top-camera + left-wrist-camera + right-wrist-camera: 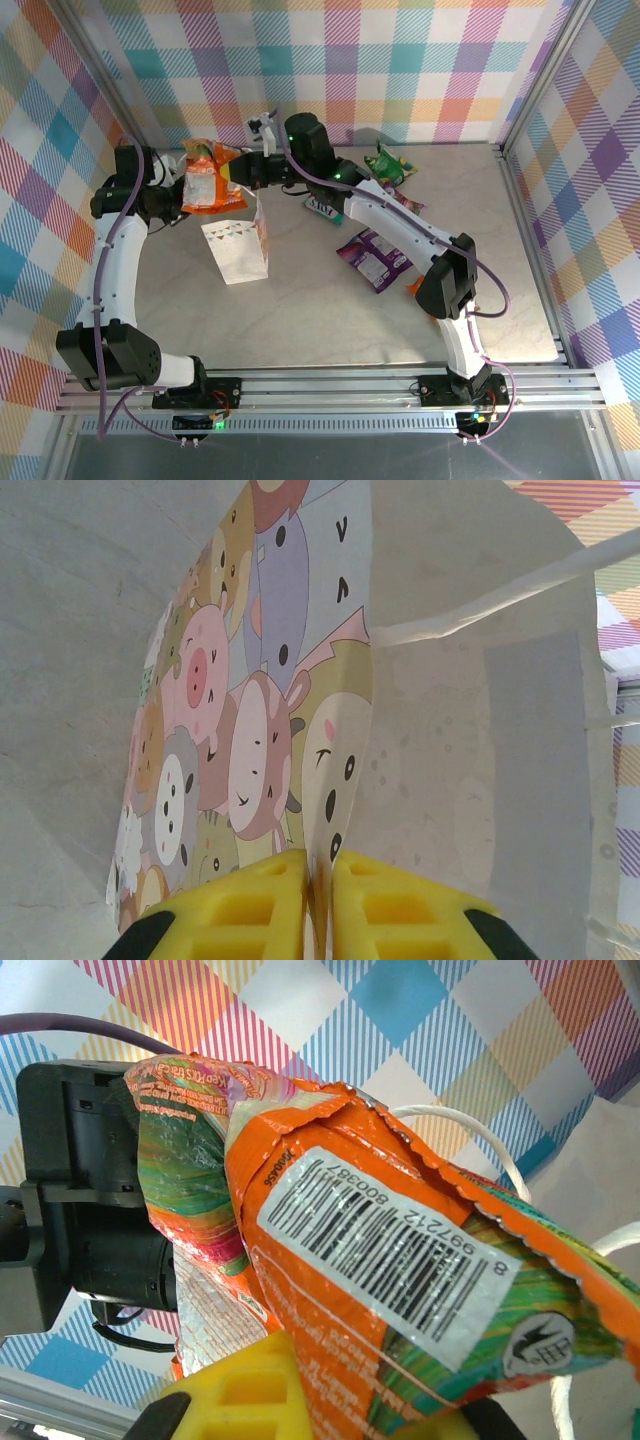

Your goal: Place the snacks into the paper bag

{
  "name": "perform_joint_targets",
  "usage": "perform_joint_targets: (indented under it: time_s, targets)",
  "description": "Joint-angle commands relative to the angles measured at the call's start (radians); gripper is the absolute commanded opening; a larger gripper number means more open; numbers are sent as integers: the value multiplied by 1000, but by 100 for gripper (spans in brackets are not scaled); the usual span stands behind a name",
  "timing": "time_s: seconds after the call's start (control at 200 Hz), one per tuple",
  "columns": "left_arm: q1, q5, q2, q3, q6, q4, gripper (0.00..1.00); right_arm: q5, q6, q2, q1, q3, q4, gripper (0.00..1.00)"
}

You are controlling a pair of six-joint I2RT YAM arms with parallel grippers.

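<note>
Paper bag (237,250) upright, orange packet (205,185) beside mouth

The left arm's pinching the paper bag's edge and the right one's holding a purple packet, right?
No: the packet in the right fingers is orange, not purple, as the right wrist view shows. The left fingers do pinch the paper bag's edge.

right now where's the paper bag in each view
top external: paper bag left of centre, below the orange packet.
left wrist: its animal-print wall close up, pinched by the left gripper.
right wrist: likely its white cord handles behind the orange packet.
shared landmark: the checked wall.
</note>
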Motion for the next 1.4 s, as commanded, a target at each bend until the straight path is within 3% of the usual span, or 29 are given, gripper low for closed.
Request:
perform_joint_targets:
  time_s: [0.0, 0.87, 1.395]
  targets:
    - [7, 5, -15, 33, -11, -39, 13, -45, 45, -46, 1, -27, 100, 0]
    - [7, 23, -21, 15, 3, -31, 13, 108, -102, 42, 4, 15, -97, 0]
    - [7, 22, -24, 21, 8, -34, 12, 329, -269, -22, 14, 12, -265, 0]
